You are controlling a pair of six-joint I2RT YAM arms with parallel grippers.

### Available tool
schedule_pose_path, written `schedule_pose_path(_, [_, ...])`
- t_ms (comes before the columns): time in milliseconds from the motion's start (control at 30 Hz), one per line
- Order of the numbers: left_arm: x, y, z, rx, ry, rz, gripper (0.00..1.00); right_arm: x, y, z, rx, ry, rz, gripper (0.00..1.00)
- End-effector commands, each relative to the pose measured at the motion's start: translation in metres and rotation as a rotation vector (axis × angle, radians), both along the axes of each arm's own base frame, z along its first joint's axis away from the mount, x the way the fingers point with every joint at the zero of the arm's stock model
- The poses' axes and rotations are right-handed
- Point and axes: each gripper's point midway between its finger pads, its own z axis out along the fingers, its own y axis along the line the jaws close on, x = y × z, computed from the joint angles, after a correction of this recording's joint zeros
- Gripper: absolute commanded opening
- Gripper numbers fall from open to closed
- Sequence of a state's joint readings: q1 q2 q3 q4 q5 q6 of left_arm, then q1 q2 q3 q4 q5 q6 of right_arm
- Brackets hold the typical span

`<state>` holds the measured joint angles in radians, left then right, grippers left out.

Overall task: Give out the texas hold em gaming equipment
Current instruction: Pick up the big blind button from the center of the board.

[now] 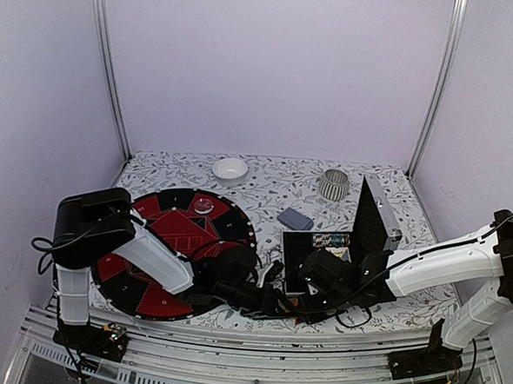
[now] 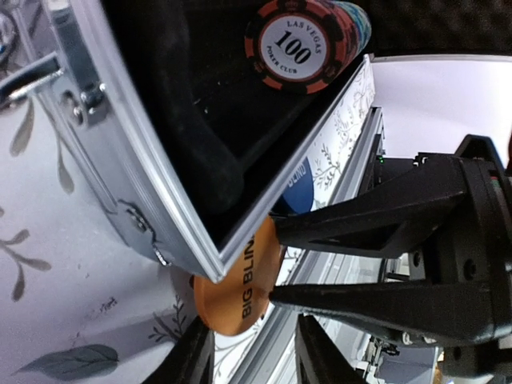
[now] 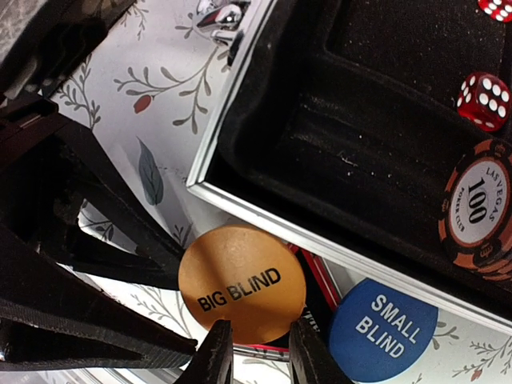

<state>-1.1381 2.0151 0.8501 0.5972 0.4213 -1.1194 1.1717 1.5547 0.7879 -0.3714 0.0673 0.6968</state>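
Button (image 3: 240,276) marked BIG BLIND, orange, lying outside case (image 3: 384,266) corner, seemingly awaiting pickup. Right gripper (image 3: 260,352) narrowly straddles its rim, clamping untellable. Left gripper (image 2: 254,354) parted, also straddling the rim.

Orange disc (image 3: 242,276) reads "BIG BLIND", blue disc (image 3: 382,328) "SMALL BLIND", chip (image 3: 480,204) "LAS VEGAS POKER CLUB 100".

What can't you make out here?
- Left gripper and right gripper: whether either grips the BIG BLIND disc; wrist views show fingers only at its edge.
- Top view: that disc, hidden under the arms.
- SMALL BLIND disc: left wrist view, mostly behind the case rim.
- 100 chip: right wrist view, cut by the edge.
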Motion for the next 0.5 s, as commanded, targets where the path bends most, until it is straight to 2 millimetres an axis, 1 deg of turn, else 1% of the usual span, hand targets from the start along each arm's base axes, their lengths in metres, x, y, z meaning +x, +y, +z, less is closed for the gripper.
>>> schedule_pose_path(0, [0.015, 0.014, -0.019, 0.057, -0.023, 0.049, 0.38, -0.003, 0.0, -0.002, 0.034, 0.019, -0.003, 0.25])
schedule_pose_path(233, [0.016, 0.008, -0.011, -0.021, -0.06, 0.026, 0.37, -0.007, 0.006, -0.007, 0.049, 0.037, 0.024, 0.22])
schedule_pose_path(333, [0.019, 0.008, -0.002, -0.064, -0.09, 0.043, 0.36, -0.007, 0.006, -0.008, 0.049, 0.04, 0.03, 0.21])
schedule_pose_path(400, [0.021, 0.006, 0.003, -0.083, -0.108, 0.043, 0.34, -0.007, 0.007, -0.009, 0.05, 0.042, 0.032, 0.21])
schedule_pose_path(467, [0.021, 0.004, 0.004, -0.091, -0.118, 0.038, 0.28, -0.008, 0.009, -0.009, 0.059, 0.046, 0.039, 0.2])
